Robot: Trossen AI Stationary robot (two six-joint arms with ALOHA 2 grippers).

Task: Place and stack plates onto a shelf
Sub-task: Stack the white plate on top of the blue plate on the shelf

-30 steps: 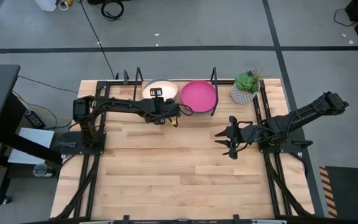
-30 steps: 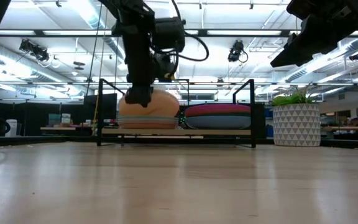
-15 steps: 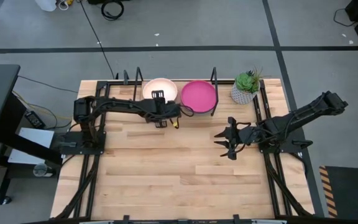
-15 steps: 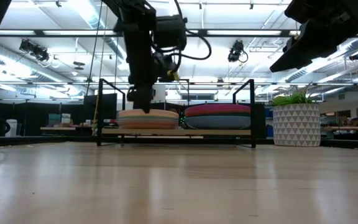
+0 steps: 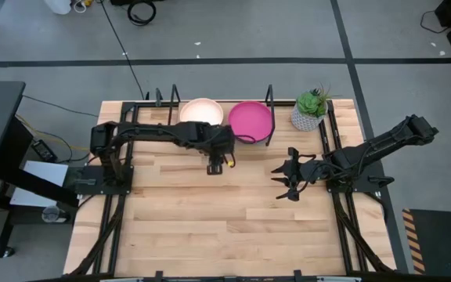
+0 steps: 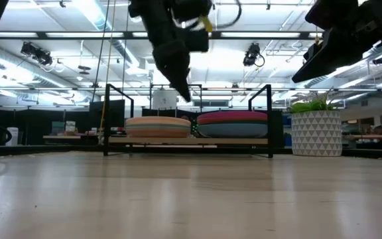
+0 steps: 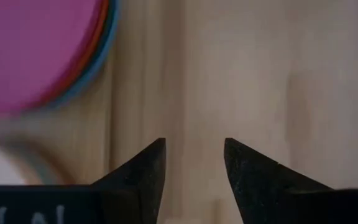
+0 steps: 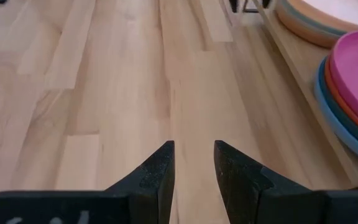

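Note:
Two stacks of plates sit on the shelf [image 6: 191, 141] at the table's far edge. The left stack [image 6: 158, 126] is topped by a cream plate [image 5: 202, 112], the right stack [image 6: 232, 123] by a magenta plate [image 5: 250, 120]. The magenta plate [image 7: 36, 50] also shows in the left wrist view. My left gripper [image 5: 216, 160] is open and empty. It hangs above the bare tabletop just on the near side of the shelf, between the two stacks, and stands raised [image 6: 184, 93] in the low view. My right gripper [image 5: 282, 178] is open and empty, hovering right of the table's middle.
A green plant in a white pot [image 5: 309, 110] stands at the shelf's right end, near the far right corner. Black hoop frames [image 5: 271, 98] rise at both ends of the shelf. The wooden tabletop [image 5: 210, 227] spreads on the near side of both grippers.
The cream plate stood tilted over the left stack a second ago and now lies flat on top of it. My left gripper has drawn back from the shelf toward the table's near edge, shifted right and risen.

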